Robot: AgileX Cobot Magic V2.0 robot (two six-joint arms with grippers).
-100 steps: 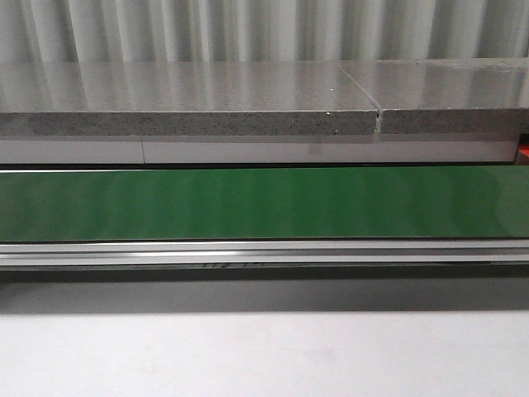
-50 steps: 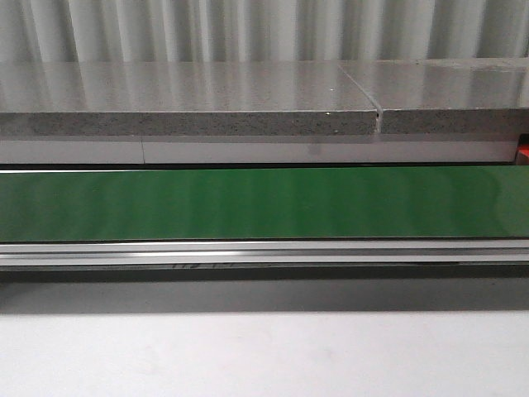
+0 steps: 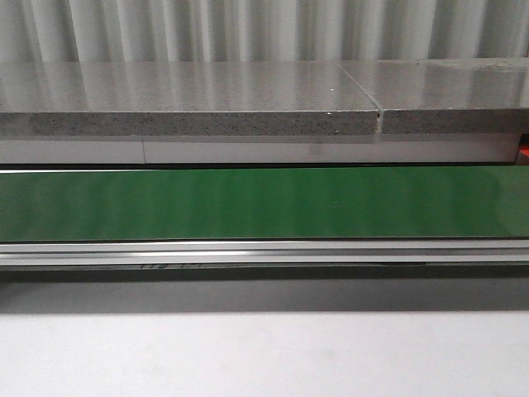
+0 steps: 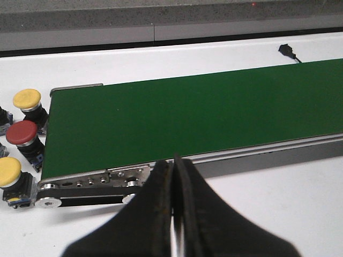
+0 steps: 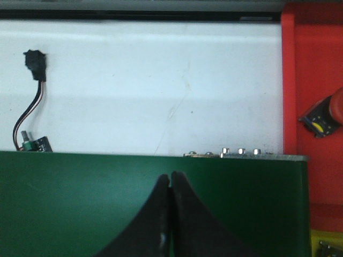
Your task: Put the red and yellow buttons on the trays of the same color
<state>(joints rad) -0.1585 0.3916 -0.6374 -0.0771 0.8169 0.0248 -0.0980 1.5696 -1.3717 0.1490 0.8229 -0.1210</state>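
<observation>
The left gripper [image 4: 172,176] has its fingers pressed together, holding nothing, over the near rail of the green belt [image 4: 193,112]. Beyond the belt's end, off to its side, stand a yellow button [image 4: 27,99], a red button [image 4: 21,134] and another yellow button [image 4: 9,169]. The right gripper [image 5: 170,187], likewise closed and empty, hangs over the belt; beside it lies the red tray [image 5: 313,80], holding what looks like a red button [image 5: 324,118], partly cut off.

I found no text, label, brand or number that I could read in any view. Some dark marks sat under the conveyor rail [image 3: 264,252], too blurred for me to read.
</observation>
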